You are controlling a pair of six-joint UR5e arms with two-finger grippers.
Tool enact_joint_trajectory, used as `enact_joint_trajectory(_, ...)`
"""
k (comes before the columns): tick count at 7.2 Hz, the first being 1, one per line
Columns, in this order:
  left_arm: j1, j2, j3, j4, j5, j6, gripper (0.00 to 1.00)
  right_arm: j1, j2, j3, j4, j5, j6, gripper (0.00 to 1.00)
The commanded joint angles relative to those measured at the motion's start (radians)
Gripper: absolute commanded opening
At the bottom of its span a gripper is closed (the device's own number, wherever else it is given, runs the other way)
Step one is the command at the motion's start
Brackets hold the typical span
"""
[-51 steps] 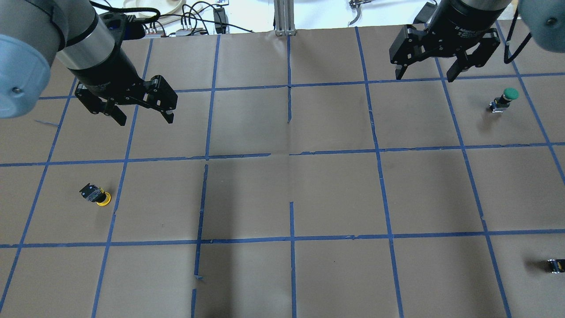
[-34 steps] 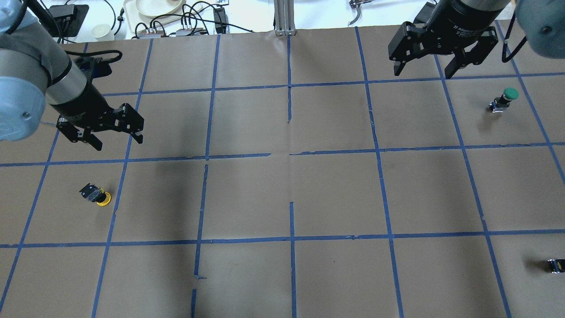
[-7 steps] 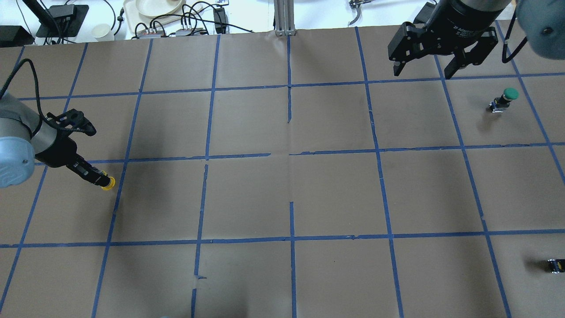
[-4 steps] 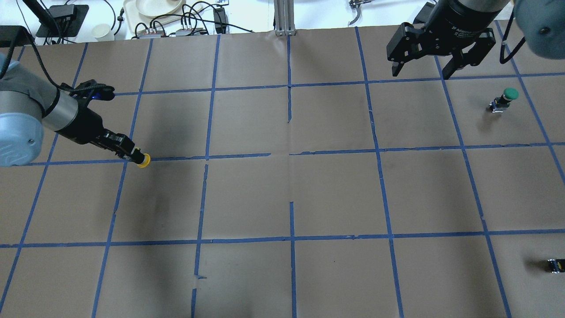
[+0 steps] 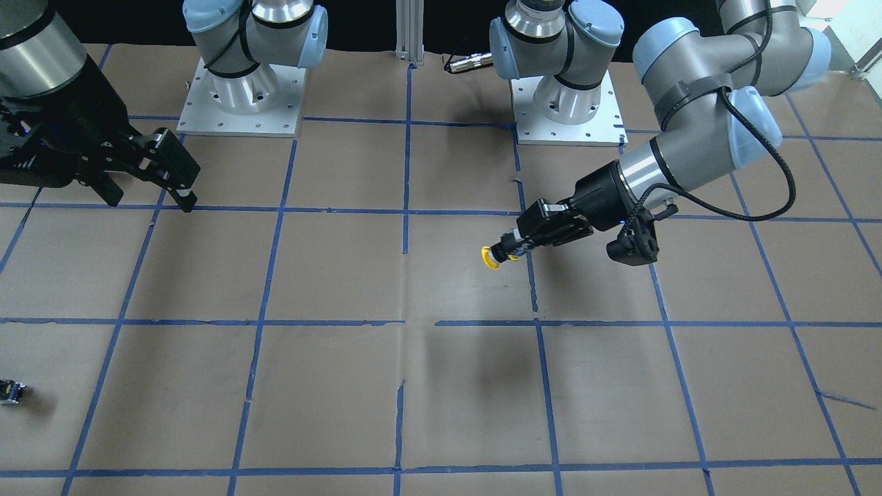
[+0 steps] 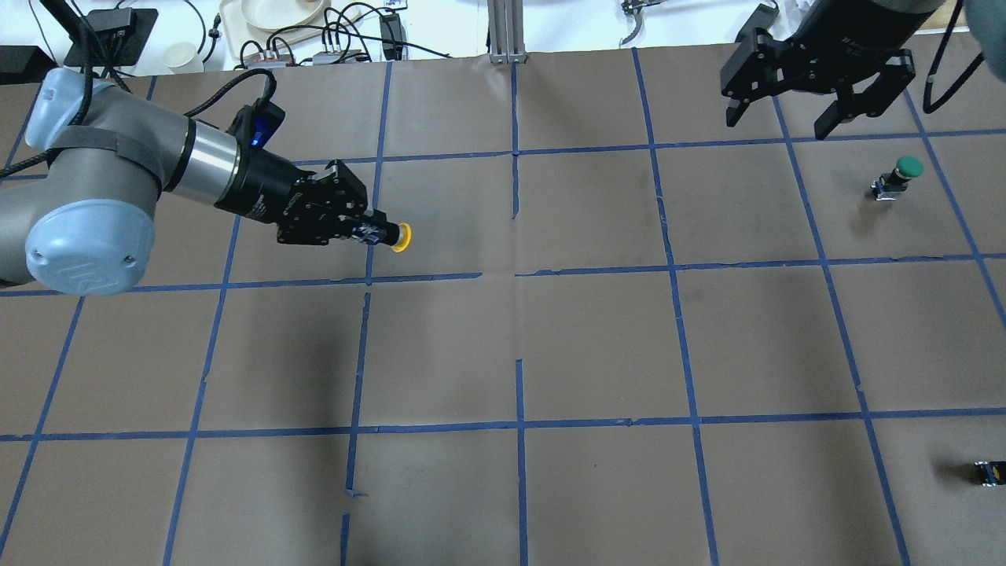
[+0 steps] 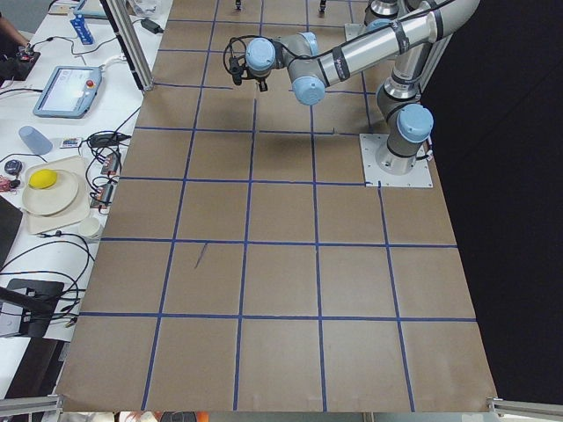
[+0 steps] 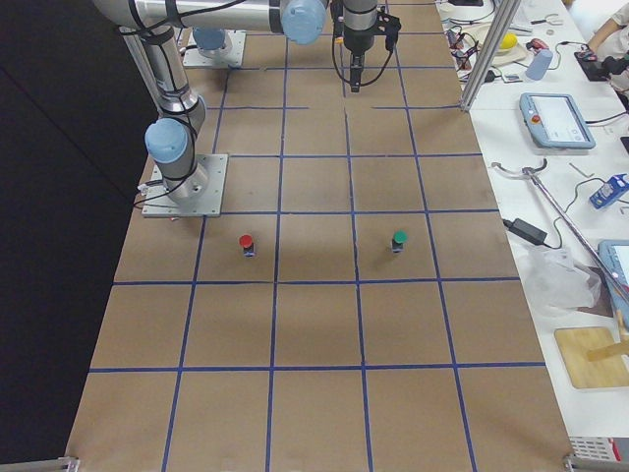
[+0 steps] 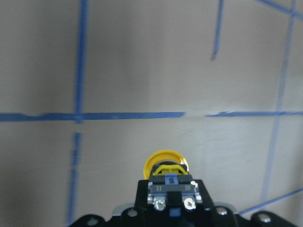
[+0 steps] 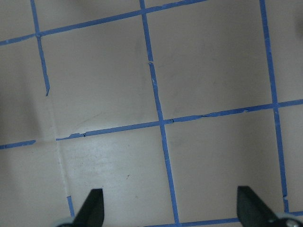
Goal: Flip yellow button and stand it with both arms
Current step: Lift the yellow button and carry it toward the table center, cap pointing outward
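Observation:
My left gripper [image 6: 376, 233] is shut on the black body of the yellow button [image 6: 402, 237]. It holds the button sideways above the table, left of centre, with the yellow cap pointing toward the middle. The front-facing view shows the cap [image 5: 489, 257] sticking out past the left gripper [image 5: 513, 246], off the paper. In the left wrist view the cap [image 9: 164, 163] shows just beyond the gripper [image 9: 170, 189]. My right gripper [image 6: 778, 126] is open and empty, high over the far right of the table. It also shows in the front-facing view [image 5: 148, 200] and in the right wrist view [image 10: 171, 208].
A green-capped button [image 6: 904, 174] stands at the far right. A red-capped button [image 8: 247, 243] stands near the right arm's base. Its black body shows at the near right edge of the top view. Brown paper with a blue tape grid [image 6: 519, 275] covers the table.
My left gripper came down on the yellow button at the left, shut on it, lifted it and carried it toward the centre. My right gripper shifted slightly to the right.

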Motion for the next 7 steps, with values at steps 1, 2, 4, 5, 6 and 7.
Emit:
enact_joint_trajectory(1,-0.078,0.016,-0.007,-0.001,-0.34,-0.259,0.0,-0.042,0.005,0.002,-0.004,0.005,0.001,1.0)
enact_joint_trajectory(2,-0.095,0.019,-0.013,-0.003,-0.528,-0.324,0.0,-0.102,0.007,0.002,-0.003,0.041,0.0,1.0)
enact_joint_trajectory(4,-0.155,0.007,-0.046,0.014,-0.672,-0.346,0.01,-0.158,0.027,0.002,-0.015,0.072,-0.006,1.0)
enact_joint_trajectory(5,-0.165,-0.012,-0.081,0.02,-0.812,-0.347,0.0,-0.174,0.034,0.001,-0.015,0.092,-0.006,1.0)
enact_joint_trajectory(6,-0.174,-0.019,-0.095,0.037,-0.83,-0.344,0.0,-0.219,0.034,0.002,-0.004,0.229,0.0,1.0)
enact_joint_trajectory(7,-0.188,-0.015,-0.1,0.038,-0.835,-0.361,0.0,-0.237,0.028,0.004,0.034,0.356,0.003,1.0)
